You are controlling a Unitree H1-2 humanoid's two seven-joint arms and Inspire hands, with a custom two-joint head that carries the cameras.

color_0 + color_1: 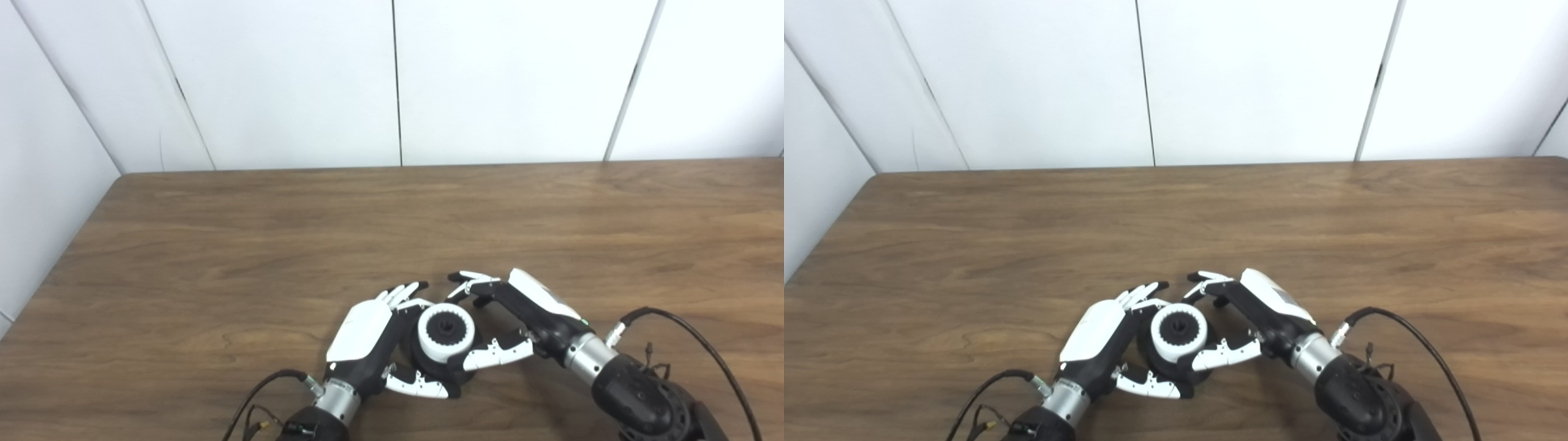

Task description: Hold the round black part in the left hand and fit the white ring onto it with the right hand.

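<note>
Two hands are meeting low on the wooden table [245, 245]. Left eye view: the left hand [367, 340] is cupping the matte black part [429, 362], with the smooth, toothed white ring [446, 331] sitting on top. Right eye view: the right hand [1243, 324] has its fingers spread around the ring, grip unclear, likely after seating it; pulling away seems next.

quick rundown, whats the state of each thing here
white ring: seated on top of the round black part
round black part: on the table, cupped by left hand
left hand: shut on the part
right hand: fingers spread around ring, grip unclear
</note>
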